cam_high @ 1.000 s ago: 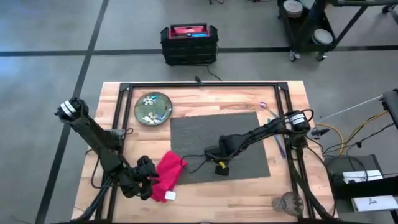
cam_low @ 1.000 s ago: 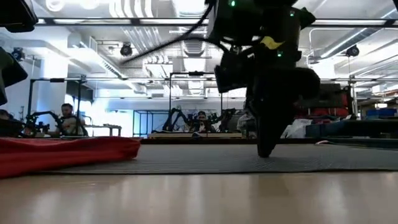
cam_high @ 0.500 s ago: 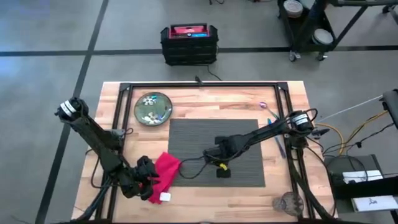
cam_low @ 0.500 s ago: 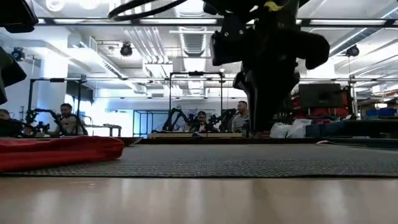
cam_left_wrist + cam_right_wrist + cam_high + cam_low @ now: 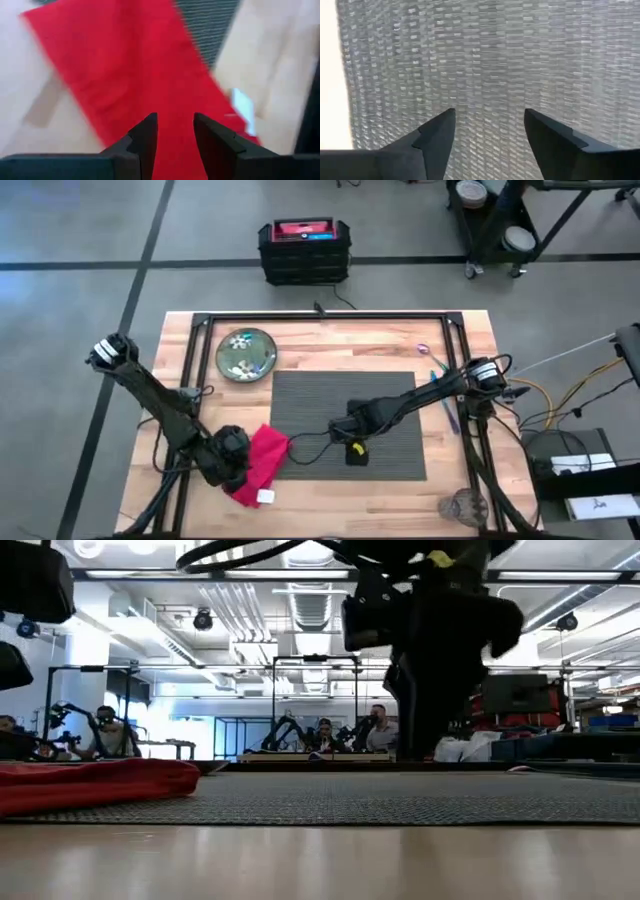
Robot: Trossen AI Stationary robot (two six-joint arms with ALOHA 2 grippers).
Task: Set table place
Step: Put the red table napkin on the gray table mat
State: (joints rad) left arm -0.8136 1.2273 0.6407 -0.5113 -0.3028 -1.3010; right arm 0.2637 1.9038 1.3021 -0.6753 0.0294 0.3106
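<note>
The dark grey ribbed placemat [image 5: 345,425] lies flat on the wooden table [image 5: 330,340], its edges parallel to the table's. The red napkin [image 5: 262,462] lies folded flat on the wood just off the mat's near left corner, a white tag [image 5: 265,496] at its near end. My left gripper [image 5: 175,125] hovers open over the napkin [image 5: 125,65]. My right gripper [image 5: 490,122] hangs open above the mat's middle [image 5: 485,60], clear of it in the low view [image 5: 430,690]. The green plate [image 5: 246,354] rests at the far left.
Thin utensils [image 5: 440,385] lie on the wood right of the mat. A clear glass [image 5: 462,506] stands at the table's near right corner. A black crate [image 5: 304,250] sits on the floor beyond the far edge. People sit in the room behind [image 5: 105,730].
The placemat, skewed a second ago, has turned square to the table and slid slightly toward the left. My right gripper, which stood on it, has risen clear. The napkin now lies beside the mat's corner. My left arm is still over the napkin.
</note>
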